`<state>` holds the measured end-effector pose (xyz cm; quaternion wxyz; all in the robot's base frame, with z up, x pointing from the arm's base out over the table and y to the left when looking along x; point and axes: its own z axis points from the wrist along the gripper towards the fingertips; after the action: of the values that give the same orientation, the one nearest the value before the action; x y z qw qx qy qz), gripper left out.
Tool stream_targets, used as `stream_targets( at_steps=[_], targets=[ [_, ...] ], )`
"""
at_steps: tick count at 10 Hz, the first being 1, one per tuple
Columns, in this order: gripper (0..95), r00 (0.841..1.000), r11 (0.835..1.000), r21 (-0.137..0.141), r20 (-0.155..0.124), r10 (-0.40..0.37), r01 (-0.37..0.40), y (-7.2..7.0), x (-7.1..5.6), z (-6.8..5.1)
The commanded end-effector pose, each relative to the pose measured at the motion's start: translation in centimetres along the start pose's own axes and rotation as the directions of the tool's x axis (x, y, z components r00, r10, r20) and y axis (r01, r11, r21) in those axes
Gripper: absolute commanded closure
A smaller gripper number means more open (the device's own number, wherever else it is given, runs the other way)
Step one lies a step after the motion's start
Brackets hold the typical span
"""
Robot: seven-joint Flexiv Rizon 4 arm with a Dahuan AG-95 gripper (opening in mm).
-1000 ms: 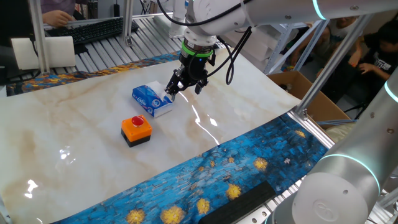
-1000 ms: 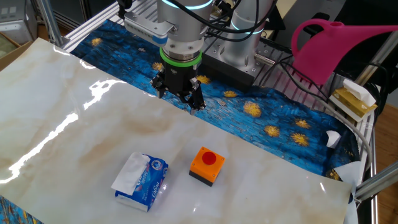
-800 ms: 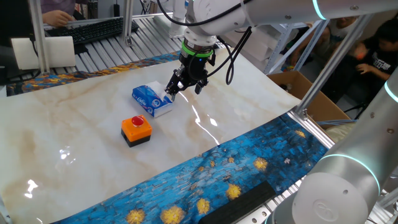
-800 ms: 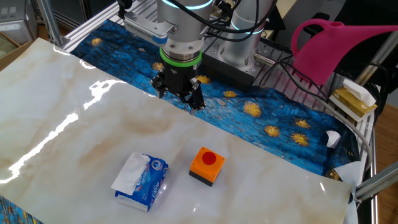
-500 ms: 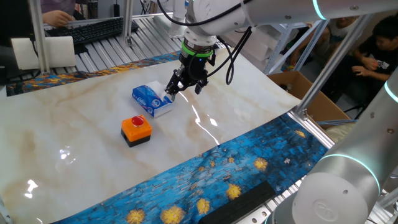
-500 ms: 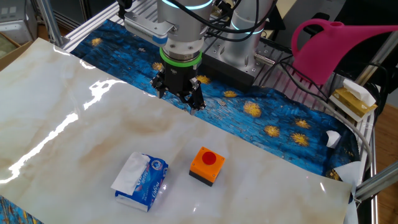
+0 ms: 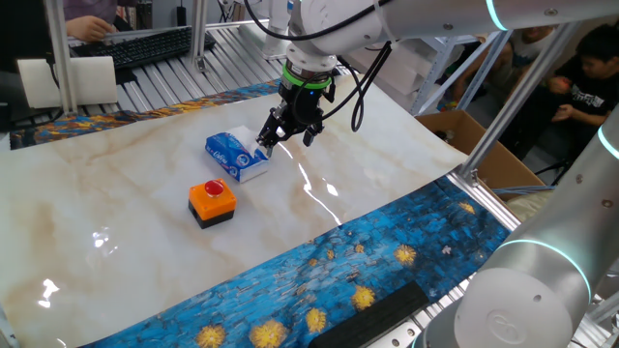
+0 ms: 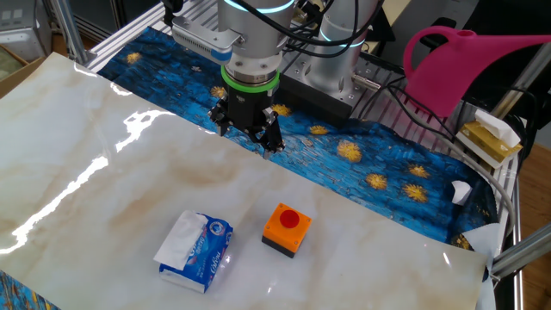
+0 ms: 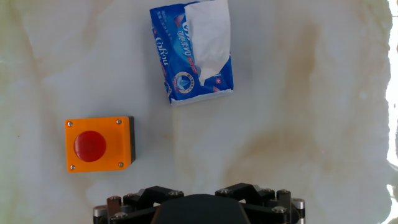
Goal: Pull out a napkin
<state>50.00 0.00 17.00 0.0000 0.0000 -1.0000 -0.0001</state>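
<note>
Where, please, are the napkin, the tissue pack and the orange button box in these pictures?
napkin point(image 9: 208, 34), hand view, middle of the white sheet.
tissue pack point(image 9: 175, 62), hand view, blue printed top.
orange button box point(image 8: 286, 227), the other fixed view, orange top beside the red button.

Tabletop point(image 9: 298, 118): glossy, smooth marble-look finish with bright glare streaks; a blue printed cloth point(image 8: 379, 164) with a yellow pattern runs along its edge. Tissue pack point(image 9: 186, 62) is shiny blue-and-white plastic film, with the napkin point(image 9: 210, 34) on it soft, matt white paper. Button box point(image 9: 99, 144) is matt orange plastic with a smooth red cap; hand point(image 8: 248, 129) is matt black with metal screws.
</note>
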Motion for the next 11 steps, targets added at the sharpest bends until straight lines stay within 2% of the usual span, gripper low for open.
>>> stream_targets(
  at_steps=[1,4,11],
  targets=[
    [95.0,0.926,0.926,-0.029,0.032,0.376,-0.375,0.01,-0.01,0.11],
    [95.0,0.915,0.914,-0.059,0.018,0.403,-0.401,0.04,-0.04,0.49],
    [95.0,0.917,0.916,-0.064,0.016,0.398,-0.396,0.06,-0.07,0.73]
  ],
)
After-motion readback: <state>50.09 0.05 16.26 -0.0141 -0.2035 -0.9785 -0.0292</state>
